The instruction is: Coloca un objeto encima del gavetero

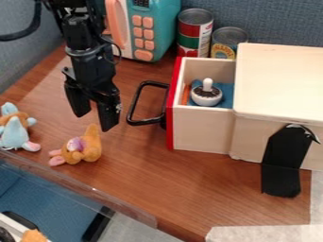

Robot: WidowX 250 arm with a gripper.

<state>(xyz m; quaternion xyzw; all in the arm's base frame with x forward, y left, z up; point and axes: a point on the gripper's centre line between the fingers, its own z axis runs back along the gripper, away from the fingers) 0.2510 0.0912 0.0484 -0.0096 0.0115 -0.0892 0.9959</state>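
The gripper (95, 119) hangs at the upper left of the work surface, open, with nothing between its fingers. Just below it, an orange-brown plush toy (89, 146) with pink feet lies on the table. A light-blue and brown plush toy (14, 130) is at the left edge. To the right stands the wooden drawer unit (284, 80), its pale flat top bare. Its drawer (200, 127), with a red front and black handle, is pulled out. Inside the drawer are a white-and-dark knobbed object (206, 95), a blue cloth (226, 90) and an orange stick (185, 95).
Behind the drawer stand two cans (195, 30) (228, 38). A teal toy microwave (157, 23) is at the back, right of the arm. A black strap (285, 163) hangs on the unit's near side. A transparent edge strip (82, 186) borders the table's front left.
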